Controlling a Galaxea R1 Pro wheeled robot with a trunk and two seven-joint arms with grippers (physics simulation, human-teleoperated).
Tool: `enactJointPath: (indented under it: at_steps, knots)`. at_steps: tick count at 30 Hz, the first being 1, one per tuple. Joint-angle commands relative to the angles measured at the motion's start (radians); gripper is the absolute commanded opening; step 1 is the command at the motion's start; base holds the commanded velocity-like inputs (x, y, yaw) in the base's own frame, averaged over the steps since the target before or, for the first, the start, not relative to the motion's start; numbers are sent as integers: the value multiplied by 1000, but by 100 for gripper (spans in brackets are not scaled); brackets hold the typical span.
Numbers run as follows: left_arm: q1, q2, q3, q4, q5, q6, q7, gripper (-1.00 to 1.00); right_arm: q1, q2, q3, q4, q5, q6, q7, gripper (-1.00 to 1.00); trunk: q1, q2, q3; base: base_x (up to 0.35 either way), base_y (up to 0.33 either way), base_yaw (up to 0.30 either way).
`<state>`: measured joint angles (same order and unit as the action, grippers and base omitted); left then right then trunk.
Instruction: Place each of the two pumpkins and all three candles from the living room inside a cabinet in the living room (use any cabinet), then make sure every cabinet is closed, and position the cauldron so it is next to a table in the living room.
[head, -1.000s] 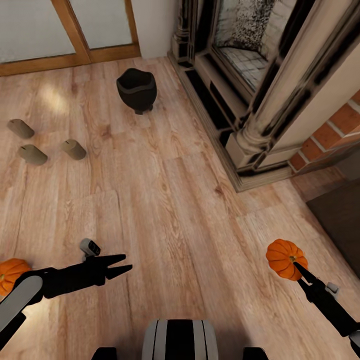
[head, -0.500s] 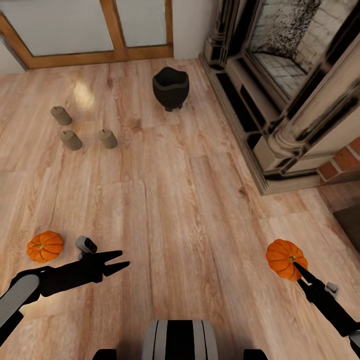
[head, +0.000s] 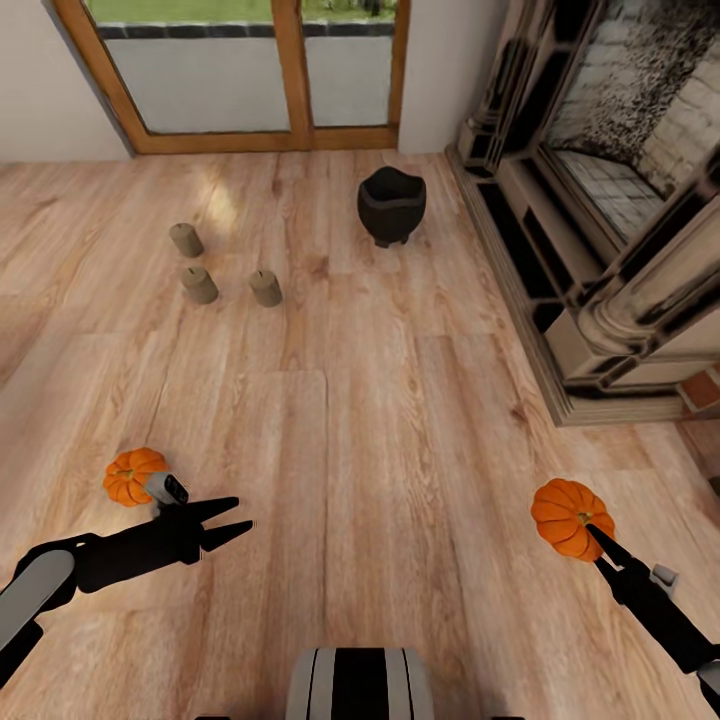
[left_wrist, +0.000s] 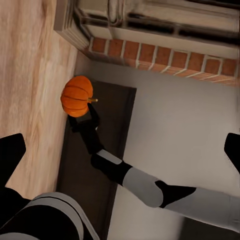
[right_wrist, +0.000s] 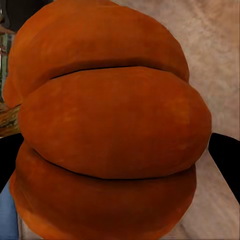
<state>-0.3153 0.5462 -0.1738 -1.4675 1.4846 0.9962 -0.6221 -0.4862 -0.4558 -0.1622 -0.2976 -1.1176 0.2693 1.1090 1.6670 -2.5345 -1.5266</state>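
My right gripper is shut on an orange ribbed pumpkin, held above the floor at the lower right; the same pumpkin sits close up between the fingers in the right wrist view and shows as a small pumpkin in the left wrist view. A second, smaller pumpkin lies on the floor at the lower left, just beyond my open, empty left gripper. Three tan candles stand on the floor at the upper left. The black cauldron stands farther back, near the fireplace.
A dark-framed fireplace surround with a raised hearth runs along the right side. Wood-framed glass doors close off the far wall. Bare plank floor spreads between the candles, the cauldron and my arms. A dark low surface lies below the brick wall.
The head view has swung, so the candles, cauldron and fireplace have slid right and down in the picture, and the floor pumpkin has come into fuller view. Both arms keep their pose.
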Motion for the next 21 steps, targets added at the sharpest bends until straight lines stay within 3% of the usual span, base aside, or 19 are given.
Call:
enactJointPath:
  at_steps: [1, 21]
  knots:
    - [-1, 1, -1, 1, -1, 2, -4, 100, 0, -1, -1, 0, -10, 10, 2, -100, -1, 0, 4, 0, 0, 256]
    - [-1, 1, 2, 6, -4, 2, -24, 100, 0, 1, 0, 1, -10, 6, 1, -100, -10, 5, 100, 0, 0, 256]
